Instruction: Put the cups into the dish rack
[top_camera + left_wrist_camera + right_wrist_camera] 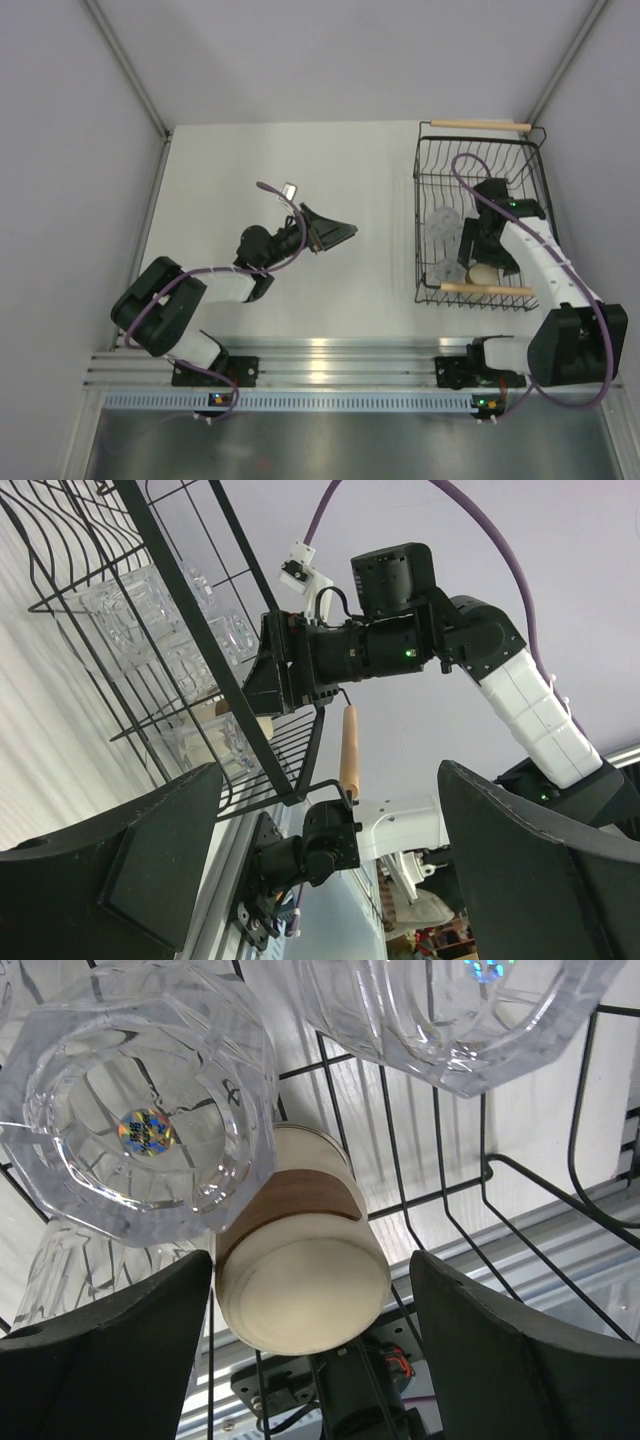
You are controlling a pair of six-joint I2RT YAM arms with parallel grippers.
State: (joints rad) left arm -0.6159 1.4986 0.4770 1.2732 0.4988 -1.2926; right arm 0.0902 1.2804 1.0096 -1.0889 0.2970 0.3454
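Note:
The dish rack (420, 200) stands at the right of the table, with a wooden handle (478, 125) at its far end. Clear cups (445, 222) lie inside it. My right gripper (482, 255) reaches down into the rack's near end. In the right wrist view the short tan-banded cup (300, 1280) stands upside down on the wires between the fingers (520, 1350). The gripper (312, 1350) is open, with a gap on the cup's right side. One clear tumbler (140, 1130) leans on the tan cup, and another (460, 1020) lies beyond. My left gripper (340, 232) hovers open and empty mid-table.
The left wrist camera looks sideways at the rack (170, 580), its near wooden handle (349, 750) and the right arm (400, 640) above it. The aluminium rail (330, 360) with both arm bases runs along the near edge. Grey walls enclose the table.

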